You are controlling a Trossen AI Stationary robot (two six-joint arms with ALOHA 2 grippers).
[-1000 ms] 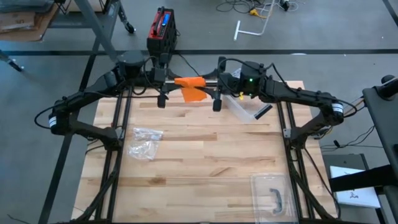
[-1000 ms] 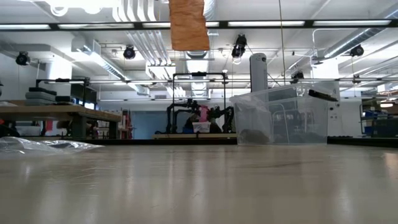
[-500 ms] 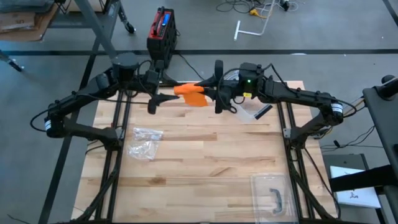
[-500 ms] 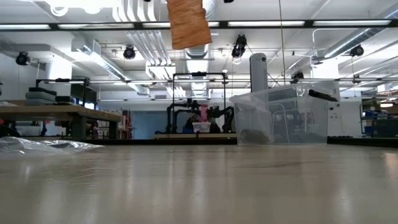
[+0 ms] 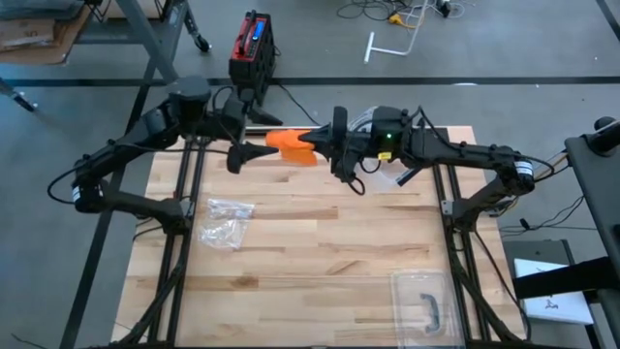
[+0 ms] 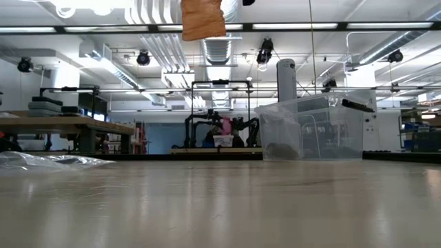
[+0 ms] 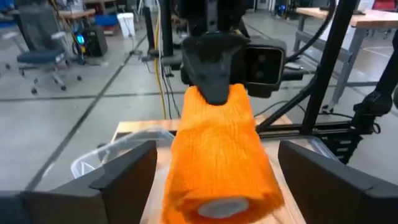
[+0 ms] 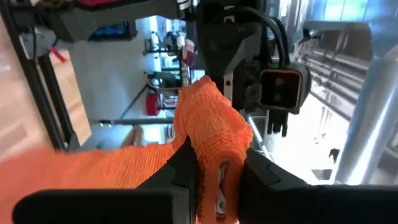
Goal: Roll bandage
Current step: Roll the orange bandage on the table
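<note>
The orange bandage [image 5: 291,145] hangs in the air above the far edge of the wooden counter [image 5: 320,252], between the two pincers. In the left wrist view it shows as a loosely wound roll [image 7: 217,155] with its pale core facing the camera. In the low view only its lower end [image 6: 202,19] shows, at the top of the picture, well clear of the counter surface.

The right pincer [image 5: 325,145] is clamped on one end of the bandage; its two dark fingers [image 8: 186,158] press together on a bunched fold of the orange cloth [image 8: 211,130]. The left pincer [image 5: 254,147] sits just at the other end of the roll with its fingers [image 7: 124,174] spread wide apart on either side of it, not gripping.

On the counter, a crumpled clear plastic bag [image 5: 225,221] lies near the left side, well apart from the bandage. A clear plastic bin [image 6: 310,131] stands at the far right, below the right arm. A clear lid with a dark handle [image 5: 426,302] lies near the counter's front right corner. Beyond the counter, a red and black box [image 5: 252,44] sits on the floor.
</note>
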